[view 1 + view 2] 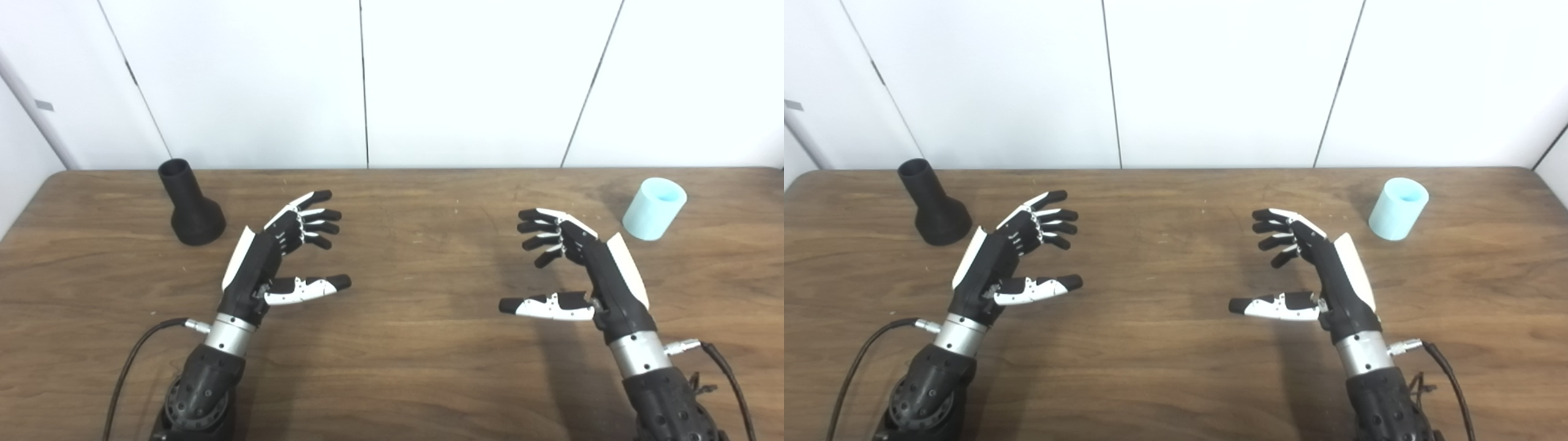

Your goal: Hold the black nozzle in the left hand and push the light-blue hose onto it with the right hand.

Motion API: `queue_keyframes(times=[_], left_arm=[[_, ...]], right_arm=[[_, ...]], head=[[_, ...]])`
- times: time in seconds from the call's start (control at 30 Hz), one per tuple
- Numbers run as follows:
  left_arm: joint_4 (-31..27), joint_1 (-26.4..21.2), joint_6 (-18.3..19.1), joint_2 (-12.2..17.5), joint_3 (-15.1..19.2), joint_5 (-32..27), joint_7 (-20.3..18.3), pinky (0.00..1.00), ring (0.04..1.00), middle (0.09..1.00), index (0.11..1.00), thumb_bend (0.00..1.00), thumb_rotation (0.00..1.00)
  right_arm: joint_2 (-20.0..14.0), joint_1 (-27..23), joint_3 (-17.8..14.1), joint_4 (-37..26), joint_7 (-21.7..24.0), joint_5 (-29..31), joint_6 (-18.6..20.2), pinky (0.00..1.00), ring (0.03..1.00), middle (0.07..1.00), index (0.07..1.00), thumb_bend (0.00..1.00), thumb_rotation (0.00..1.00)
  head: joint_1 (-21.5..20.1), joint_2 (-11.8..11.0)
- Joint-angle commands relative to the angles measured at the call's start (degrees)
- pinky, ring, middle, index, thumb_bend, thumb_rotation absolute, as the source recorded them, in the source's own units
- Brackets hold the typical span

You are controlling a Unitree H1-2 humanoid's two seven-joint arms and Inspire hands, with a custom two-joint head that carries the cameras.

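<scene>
A brown wood-grain bench (392, 367) fills the lower part of the frame, with white wall panels (245, 79) behind it. The black funnel-shaped plastic nozzle (190, 205) stands upright at the upper left of the bench, wide base down and narrow open mouth up. The light-blue short cylindrical hose piece (653, 208) stands at the upper right, open end up and leaning slightly to the right.

The left hand (278, 257), black with white plates, hovers at lower left of centre, released and empty, fingers spread and lightly curled, thumb pointing toward the middle. It is near the nozzle, to its right and lower in the frame, not touching it. The right hand (576, 266) mirrors it at lower right of centre, also released and empty, fingers curled toward the middle, thumb stretched left. The hose piece stands up and to the right of it, apart. A thin black cable (131, 361) runs from the left wrist, another (726, 373) from the right wrist.
</scene>
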Motion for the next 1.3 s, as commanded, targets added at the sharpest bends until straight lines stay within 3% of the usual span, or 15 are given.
queue_keyframes(times=[0.0, 0.5, 0.8, 1.0, 1.27], left_arm=[[-1.3, -1.7, -0.7, 0.6, 0.1, -0.7, 0.2, 0.56, 0.677, 0.722, 0.77, 0.76, 0.06], [-1.2, -1.7, -0.6, 0.5, 0.1, -0.7, 0.2, 0.56, 0.677, 0.722, 0.769, 0.76, 0.06], [0.0, -1.6, -1.5, -2.1, -1.5, 1.7, 1.6, 0.56, 0.677, 0.722, 0.768, 0.78, 0.1], [0.4, -1.8, -1.4, -3.1, -2.0, 2.6, 2.2, 0.56, 0.678, 0.724, 0.763, 0.78, 0.11], [-0.5, -2.1, -0.1, -4.1, -2.4, 3.5, 3.0, 0.56, 0.68, 0.726, 0.76, 0.77, 0.1]], right_arm=[[-0.1, -1.3, -0.4, -2.3, -0.6, -0.2, -1.1, 0.49, 0.635, 0.713, 0.743, 0.78, 0.1], [-0.2, -1.3, -0.3, -1.8, -0.7, -0.2, -1.5, 0.49, 0.635, 0.712, 0.743, 0.78, 0.1], [-3.0, -0.3, -2.6, -0.4, -0.2, 2.9, -4.2, 0.5, 0.637, 0.716, 0.747, 0.77, 0.08], [-4.4, 0.2, -4.4, 2.1, 0.2, 6.7, -5.6, 0.51, 0.643, 0.725, 0.756, 0.76, 0.09], [-5.0, -0.4, -5.1, 6.2, -0.2, 10.0, -12.2, 0.5, 0.636, 0.721, 0.759, 0.77, 0.07]], head=[[-0.1, 0.1], [0.3, 0.0], [13.5, -4.0], [16.9, -5.5], [18.1, -6.8]])
